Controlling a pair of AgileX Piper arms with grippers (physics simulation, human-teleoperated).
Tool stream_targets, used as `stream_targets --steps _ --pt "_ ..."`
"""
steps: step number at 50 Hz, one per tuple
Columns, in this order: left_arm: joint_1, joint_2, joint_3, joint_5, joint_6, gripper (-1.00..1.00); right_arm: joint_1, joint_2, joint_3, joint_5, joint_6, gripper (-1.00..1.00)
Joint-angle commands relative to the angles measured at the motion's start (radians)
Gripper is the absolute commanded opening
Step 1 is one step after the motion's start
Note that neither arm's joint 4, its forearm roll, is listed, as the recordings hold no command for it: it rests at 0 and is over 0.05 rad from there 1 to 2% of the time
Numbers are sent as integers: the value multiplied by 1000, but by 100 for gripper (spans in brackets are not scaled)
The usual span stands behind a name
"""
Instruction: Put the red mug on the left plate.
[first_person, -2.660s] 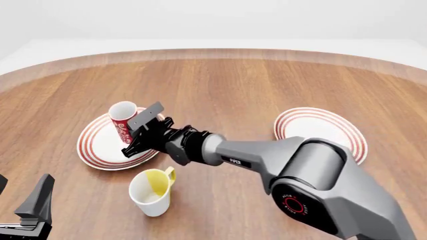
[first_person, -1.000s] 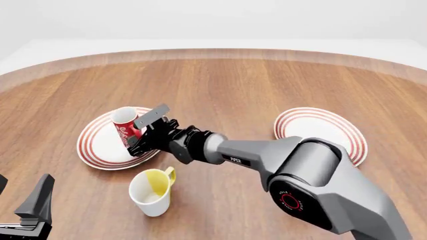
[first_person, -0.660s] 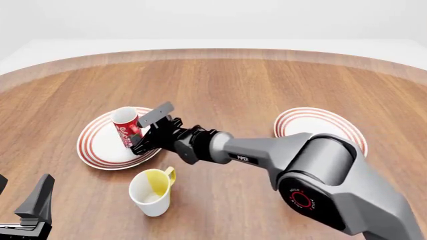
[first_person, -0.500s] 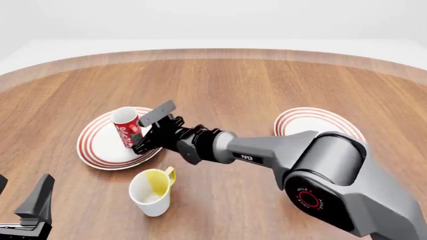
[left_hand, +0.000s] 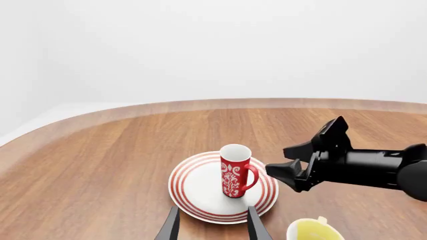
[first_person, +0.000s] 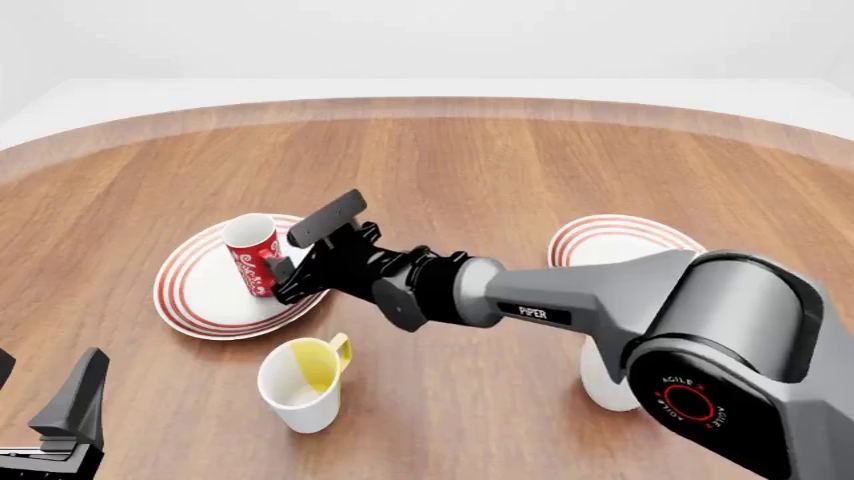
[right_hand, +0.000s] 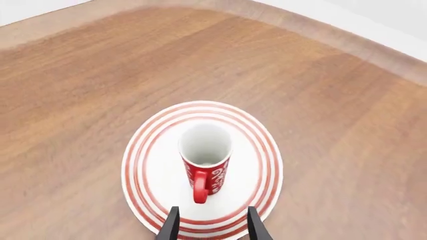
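The red mug (first_person: 252, 257) stands upright on the left plate (first_person: 198, 293), toward its far right side, handle turned to my right gripper. It also shows in the left wrist view (left_hand: 233, 172) and the right wrist view (right_hand: 205, 159). My right gripper (first_person: 310, 252) is open and empty, just right of the mug and apart from it; the right wrist view shows its fingertips (right_hand: 172, 223) short of the handle. My left gripper (first_person: 40, 390) is open and empty at the table's near left, far from the plate (left_hand: 193, 186).
A white-and-yellow mug (first_person: 304, 382) stands just in front of the left plate, under my right forearm. The right plate (first_person: 625, 243) lies at the right, partly behind my right arm. A white object (first_person: 607, 388) shows beneath that arm.
My right gripper has let go of the red mug and drawn back to the right and a little up. The mug stays upright on the plate. The left arm has not moved.
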Motion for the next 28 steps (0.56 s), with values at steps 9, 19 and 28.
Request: stream_targets --steps 9,19,28 --pt "0 0 0 0 0 100 0 -89 109 -58 -16 100" --pt "0 0 0 0 0 100 2 -150 174 -86 -28 100" --pt "0 0 0 0 0 100 1 -202 226 -121 -28 100"
